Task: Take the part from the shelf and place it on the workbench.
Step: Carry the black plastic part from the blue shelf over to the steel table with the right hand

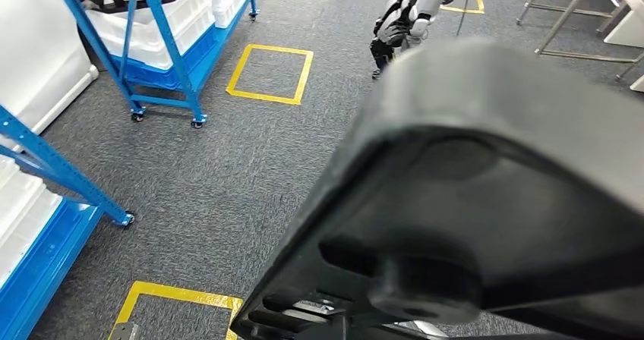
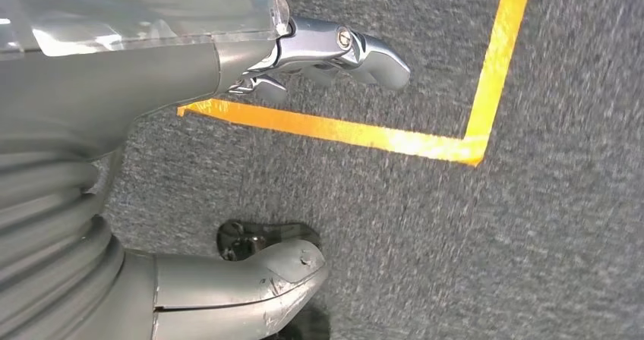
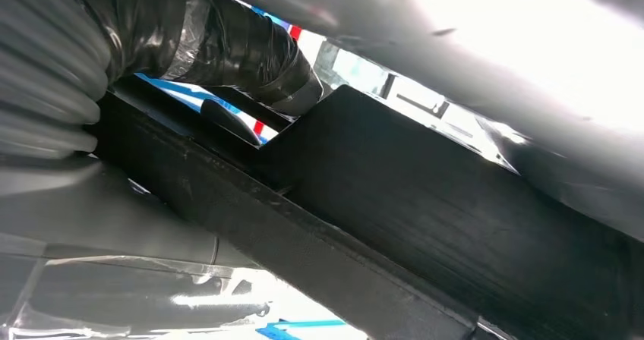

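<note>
Right robot hand [image 3: 190,67] grips the part [image 1: 486,196]: in the right wrist view dark taped fingers [image 3: 228,48] curl over the edge of the big black moulded piece. From the head view the part is held up close in front of the robot, tilted, ribbed underside and a round boss facing the camera, carried above the floor and resting on nothing.

Left robot hand [image 2: 228,127] is released, holding nothing. Metal fingers [image 2: 342,51] are stretched out, grey thumb [image 2: 258,283] well apart from them, with bare grey carpet [image 2: 456,249] below. A corner of orange floor tape [image 2: 471,146] sits just past the fingertips, and a small dark caster-like object [image 2: 247,237] is near the thumb.

Room: blue wheeled shelf [image 1: 163,59] stands at the far left with white bins [image 1: 152,29] on it. A second blue shelf [image 1: 45,203] is at the near left edge. Yellow tape square [image 1: 271,73] is on the carpet just beside the far shelf, another yellow tape square [image 1: 178,298] nearer in. Another humanoid robot [image 1: 406,17] stands further back. Metal frame legs [image 1: 569,29] are at the far right.
</note>
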Robot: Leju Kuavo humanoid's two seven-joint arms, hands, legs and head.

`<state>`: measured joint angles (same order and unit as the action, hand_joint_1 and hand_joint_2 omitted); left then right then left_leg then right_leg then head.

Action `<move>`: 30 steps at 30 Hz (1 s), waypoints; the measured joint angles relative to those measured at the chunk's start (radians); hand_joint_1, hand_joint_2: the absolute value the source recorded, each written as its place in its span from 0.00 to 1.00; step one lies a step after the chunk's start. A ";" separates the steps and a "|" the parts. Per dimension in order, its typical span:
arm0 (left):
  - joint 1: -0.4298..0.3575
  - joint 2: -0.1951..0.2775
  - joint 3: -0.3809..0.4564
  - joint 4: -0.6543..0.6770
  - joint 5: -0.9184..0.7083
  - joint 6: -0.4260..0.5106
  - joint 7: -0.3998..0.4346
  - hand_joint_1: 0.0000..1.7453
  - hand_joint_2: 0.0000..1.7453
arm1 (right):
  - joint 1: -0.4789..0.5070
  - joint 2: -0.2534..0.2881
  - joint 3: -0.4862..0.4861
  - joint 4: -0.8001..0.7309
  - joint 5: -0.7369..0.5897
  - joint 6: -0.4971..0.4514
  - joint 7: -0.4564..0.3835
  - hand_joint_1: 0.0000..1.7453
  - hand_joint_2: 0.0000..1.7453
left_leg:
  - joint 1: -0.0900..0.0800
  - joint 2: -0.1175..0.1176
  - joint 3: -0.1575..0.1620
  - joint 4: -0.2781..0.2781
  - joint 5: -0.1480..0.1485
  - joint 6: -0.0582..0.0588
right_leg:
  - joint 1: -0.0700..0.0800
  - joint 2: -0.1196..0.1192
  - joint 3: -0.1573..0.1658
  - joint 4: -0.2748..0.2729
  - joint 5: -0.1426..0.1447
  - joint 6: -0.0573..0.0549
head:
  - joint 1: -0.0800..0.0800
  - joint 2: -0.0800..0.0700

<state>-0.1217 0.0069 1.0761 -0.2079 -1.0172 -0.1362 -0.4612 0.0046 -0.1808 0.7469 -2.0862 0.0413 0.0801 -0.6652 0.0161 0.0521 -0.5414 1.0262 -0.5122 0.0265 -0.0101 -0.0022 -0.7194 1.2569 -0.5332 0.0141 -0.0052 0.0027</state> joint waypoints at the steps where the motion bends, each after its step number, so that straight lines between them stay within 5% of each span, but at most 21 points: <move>1: 0.002 0.000 0.000 0.000 0.000 0.006 0.005 0.00 1.00 | 0.000 0.000 0.000 0.002 -0.005 0.004 0.000 1.00 1.00 | 0.000 0.009 0.004 0.000 -0.003 -0.002 | 0.005 -0.018 0.039 -0.074 0.032 -0.007 | 0.000 0.000; 4: 0.016 0.000 0.000 0.000 0.002 0.020 0.020 0.00 1.00 | 0.003 0.001 0.000 0.009 -0.019 0.018 0.001 1.00 1.00 | -0.005 0.035 0.014 -0.004 -0.011 -0.011 | 0.028 -0.068 0.109 -0.210 0.064 -0.030 | 0.000 0.000; 7: 0.032 -0.001 0.001 0.000 0.002 0.030 0.033 0.00 1.00 | 0.021 0.003 -0.005 0.013 -0.026 0.029 0.003 1.00 1.00 | -0.006 0.050 0.025 -0.009 -0.020 -0.022 | 0.030 -0.042 0.117 -0.228 0.068 -0.041 | 0.000 0.000; 9: 0.038 -0.002 0.001 0.000 0.001 0.032 0.040 0.00 1.00 | 0.029 0.007 -0.009 0.016 -0.028 0.033 0.003 1.00 1.00 | -0.004 0.012 0.008 0.042 -0.057 -0.027 | 0.022 -0.023 0.131 -0.247 0.074 -0.051 | 0.000 0.000; 11: 0.046 -0.003 0.002 0.000 0.000 0.035 0.053 0.00 1.00 | 0.033 0.012 -0.011 0.021 -0.031 0.042 0.006 1.00 1.00 | -0.002 -0.034 -0.053 0.169 -0.117 -0.029 | 0.018 -0.002 0.137 -0.251 0.075 -0.059 | 0.000 0.000; 13: 0.056 -0.004 0.002 0.000 -0.001 0.039 0.065 0.00 1.00 | 0.034 0.015 -0.013 0.028 -0.036 0.057 0.010 1.00 1.00 | -0.002 -0.046 -0.110 0.265 -0.139 -0.031 | 0.018 0.024 0.138 -0.247 0.072 -0.061 | 0.000 0.000; 15: 0.058 -0.007 0.005 0.001 0.002 0.041 0.067 0.00 1.00 | 0.031 0.020 -0.014 0.035 -0.042 0.074 0.018 1.00 1.00 | 0.000 -0.050 -0.102 0.218 -0.082 -0.033 | 0.015 0.051 0.139 -0.238 0.066 -0.056 | 0.000 0.000; 17: 0.056 -0.010 0.008 0.001 0.007 0.040 0.065 0.00 1.00 | 0.027 0.024 -0.015 0.042 -0.046 0.087 0.023 1.00 1.00 | 0.004 -0.078 -0.050 0.088 -0.013 -0.035 | 0.013 0.074 0.136 -0.219 0.055 -0.046 | 0.000 0.000; 19: 0.053 -0.014 0.010 0.002 0.010 0.039 0.063 0.00 1.00 | 0.025 0.028 -0.015 0.048 -0.049 0.091 0.026 1.00 1.00 | 0.005 -0.103 -0.022 0.026 0.005 -0.031 | 0.013 0.092 0.127 -0.203 0.048 -0.036 | 0.000 0.000; 21: 0.051 -0.017 0.011 0.002 0.011 0.039 0.062 0.00 1.00 | 0.023 0.029 -0.016 0.052 -0.050 0.091 0.026 1.00 1.00 | 0.002 -0.096 -0.021 0.024 0.004 -0.020 | 0.012 0.107 0.120 -0.199 0.049 -0.027 | 0.000 0.000; 24: 0.049 -0.021 0.012 0.002 0.011 0.039 0.061 0.00 1.00 | 0.021 0.029 -0.016 0.054 -0.050 0.091 0.026 1.00 1.00 | 0.004 -0.070 -0.018 0.016 0.010 -0.005 | 0.013 0.063 0.098 -0.152 0.019 -0.015 | 0.000 0.000; 27: 0.053 -0.021 0.014 0.002 0.011 0.038 0.061 0.00 1.00 | 0.017 0.029 -0.016 0.059 -0.050 0.094 0.026 1.00 1.00 | 0.000 -0.037 -0.018 0.014 0.008 0.002 | 0.009 0.013 0.010 0.020 -0.064 -0.004 | 0.000 0.000; 29: 0.054 -0.023 0.016 0.002 0.011 0.038 0.065 0.00 1.00 | 0.017 0.029 -0.016 0.063 -0.052 0.101 0.027 1.00 1.00 | -0.003 -0.014 -0.016 0.014 0.004 0.004 | 0.007 0.008 -0.015 0.064 -0.062 -0.005 | 0.000 0.000; 30: 0.053 -0.024 0.017 0.002 0.010 0.037 0.067 0.00 1.00 | 0.017 0.029 -0.016 0.065 -0.054 0.104 0.027 1.00 1.00 | -0.004 -0.004 -0.014 0.014 0.002 0.003 | 0.007 0.005 0.002 0.030 -0.034 -0.008 | 0.000 0.000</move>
<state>-0.0683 -0.0172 1.0928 -0.2060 -1.0069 -0.0990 -0.3945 0.0214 -0.1515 0.7305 -2.0215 -0.0131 0.1844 -0.6381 0.0123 0.0479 -0.5549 1.0401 -0.5103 0.0298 -0.0026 0.0029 -0.7178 1.2866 -0.5671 0.0060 -0.0050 0.0027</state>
